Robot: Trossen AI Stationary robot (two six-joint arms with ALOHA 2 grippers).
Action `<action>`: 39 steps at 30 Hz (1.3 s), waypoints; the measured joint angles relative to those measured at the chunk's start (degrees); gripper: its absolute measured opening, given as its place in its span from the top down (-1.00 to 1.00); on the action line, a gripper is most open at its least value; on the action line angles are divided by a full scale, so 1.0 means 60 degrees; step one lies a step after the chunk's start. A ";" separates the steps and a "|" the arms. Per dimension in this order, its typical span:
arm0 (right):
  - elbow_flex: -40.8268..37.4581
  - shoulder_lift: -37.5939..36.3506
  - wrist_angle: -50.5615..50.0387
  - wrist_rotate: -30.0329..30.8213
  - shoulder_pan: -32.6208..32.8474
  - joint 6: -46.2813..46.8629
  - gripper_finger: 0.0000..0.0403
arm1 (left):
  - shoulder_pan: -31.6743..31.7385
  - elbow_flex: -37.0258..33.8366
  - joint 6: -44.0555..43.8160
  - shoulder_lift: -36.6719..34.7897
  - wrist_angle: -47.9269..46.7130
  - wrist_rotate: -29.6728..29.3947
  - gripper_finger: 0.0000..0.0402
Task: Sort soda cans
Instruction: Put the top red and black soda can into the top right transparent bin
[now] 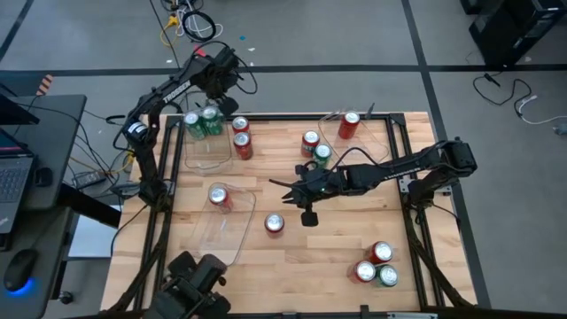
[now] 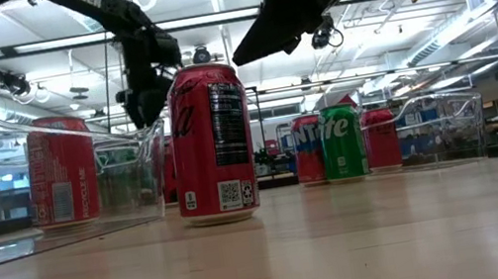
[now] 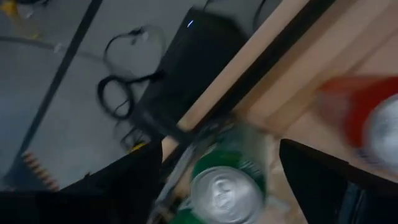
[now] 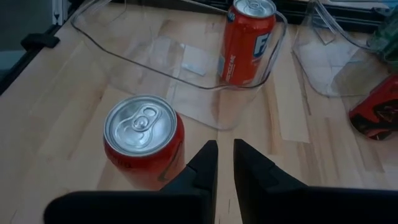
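Above far-left tray [image 1: 205, 152], left claw [image 1: 215, 91] — green cans [image 1: 203, 122] at its rim

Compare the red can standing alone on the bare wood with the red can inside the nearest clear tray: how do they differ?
The lone red can stands on bare wood, while the tray's red can stands inside the clear tray. The shut right hand hovers close to the lone can; the tray's can lies farther from it. Both are upright, red, with silver tops.

You've got a pale, matt wooden plank table [image 1: 292, 252], see-through glossy plastic trays [image 4: 186, 68], and shiny printed metal soda cans with brushed silver tops [image 4: 143, 134]. The black gripper fingers [image 4: 202, 165] look like matt plastic.
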 joint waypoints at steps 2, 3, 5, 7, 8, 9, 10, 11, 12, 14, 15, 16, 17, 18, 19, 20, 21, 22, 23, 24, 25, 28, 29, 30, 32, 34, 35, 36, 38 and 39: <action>0.0000 -0.0110 -0.0031 0.0001 0.0000 -0.0146 0.81 | -0.0064 0.0009 -0.0007 -0.0194 0.0308 0.0534 -0.57; 0.0000 -0.0171 -0.0035 0.0003 0.0000 -0.0199 0.81 | -0.0078 0.0011 -0.0014 -0.0294 0.0442 0.0820 -0.55; 0.0011 -0.0294 -0.0043 0.0006 0.0000 -0.0239 0.81 | -0.0134 0.0011 -0.0020 -0.0501 0.0713 0.1310 -0.48; 0.0011 -0.0361 -0.0136 0.0099 -0.0013 -0.0263 0.83 | -0.0197 0.0001 -0.0042 -0.0724 0.1091 0.1675 -0.41; 0.0011 -0.0378 -0.0202 0.0204 -0.0029 -0.0293 0.85 | -0.0248 -0.0058 -0.0042 -0.0850 0.1320 0.1818 -0.38; 0.0011 -0.0386 -0.0215 0.0284 -0.0047 -0.0324 0.87 | -0.0300 -0.0128 -0.0043 -0.0980 0.1539 0.1946 -0.34; 0.0011 -0.0390 -0.0225 0.0374 -0.0068 -0.0332 0.89 | -0.0348 -0.0218 -0.0035 -0.1114 0.1747 0.2092 -0.30; 0.0011 -0.0390 -0.0255 0.0474 -0.0099 -0.0332 0.91 | -0.0411 -0.0330 -0.0006 -0.1248 0.1965 0.2309 -0.26; 0.0010 -0.0390 -0.0264 0.0510 -0.0125 -0.0332 0.94 | -0.0483 -0.0481 0.0024 -0.1393 0.2227 0.2571 -0.23; -0.0045 -0.0390 -0.0246 0.0521 -0.0180 -0.0334 0.98 | -0.0637 -0.0851 0.0073 -0.1695 0.2817 0.3153 -0.16; -0.0065 -0.0390 -0.0231 0.0524 -0.0208 -0.0334 0.99 | -0.0713 -0.1030 0.0082 -0.1841 0.3082 0.3338 -0.13; -0.0080 -0.0390 -0.0196 0.0525 -0.0235 -0.0332 0.99 | -0.0795 -0.1244 0.0104 -0.1998 0.3366 0.3462 -0.10; -0.0080 -0.0390 -0.0182 0.0525 -0.0247 -0.0332 0.98 | -0.0869 -0.1488 0.0122 -0.2171 0.3656 0.3515 -0.08; -0.0080 -0.0390 -0.0138 0.0525 -0.0254 -0.0332 0.98 | -0.0961 -0.1757 0.0143 -0.2334 0.3989 0.3521 -0.06; -0.0080 -0.0390 -0.0095 0.0525 -0.0273 -0.0332 0.97 | -0.1051 -0.2035 0.0157 -0.2521 0.4298 0.3519 -0.05; -0.0080 -0.0390 -0.0079 0.0525 -0.0286 -0.0332 0.97 | -0.1133 -0.2346 0.0185 -0.2729 0.4589 0.3531 -0.04; -0.0080 -0.0390 -0.0081 0.0525 -0.0295 -0.0333 0.97 | -0.1219 -0.2690 0.0268 -0.2952 0.4880 0.3580 -0.03; -0.0081 -0.0390 -0.0065 0.0525 -0.0307 -0.0336 0.98 | -0.1323 -0.3039 0.0322 -0.3180 0.5212 0.3663 -0.02; -0.0084 -0.0390 -0.0026 0.0521 -0.0317 -0.0340 0.99 | -0.1428 -0.3419 0.0337 -0.3446 0.5615 0.3754 -0.01; -0.0084 -0.0390 0.0030 0.0521 -0.0334 -0.0366 0.99 | -0.1513 -0.3841 0.0337 -0.3715 0.6024 0.3895 -0.01; -0.0084 -0.0366 0.0082 0.0521 -0.0352 -0.0389 1.00 | -0.1608 -0.4243 0.0333 -0.3978 0.6344 0.3998 -0.01; -0.0091 -0.0254 0.0296 0.0519 -0.0411 -0.0349 0.98 | -0.1924 -0.5477 0.0293 -0.4782 0.7313 0.4293 -0.01; -0.0091 -0.0165 0.0509 0.0518 -0.0436 -0.0268 0.98 | -0.2044 -0.5861 0.0271 -0.5049 0.7560 0.4372 -0.01; -0.0091 -0.0122 0.0710 0.0517 -0.0464 -0.0171 0.97 | -0.2154 -0.6221 0.0172 -0.5304 0.7822 0.4393 -0.01; -0.0091 0.0024 0.0852 0.0517 -0.0515 -0.0011 0.95 | -0.2413 -0.6875 0.0049 -0.5818 0.8218 0.4485 -0.01; -0.0087 0.0196 0.1244 0.0521 -0.0566 0.0021 0.91 | -0.2672 -0.7455 0.0008 -0.6313 0.8641 0.4635 -0.01; -0.0091 0.0293 0.1409 0.0521 -0.0586 0.0025 0.90 | -0.2812 -0.7765 -0.0066 -0.6594 0.8803 0.4680 -0.01; -0.0091 0.0414 0.1808 0.0521 -0.0610 0.0028 0.88 | -0.2968 -0.8046 -0.0148 -0.6844 0.9036 0.4711 -0.01; -0.0087 0.0659 0.2518 0.0580 -0.0679 0.0035 0.83 | -0.3201 -0.8571 -0.0245 -0.7353 0.9532 0.4762 -0.01; -0.0087 0.0797 0.2860 0.0727 -0.0698 0.0081 0.80 | -0.3328 -0.8861 -0.0344 -0.7612 0.9639 0.4766 -0.01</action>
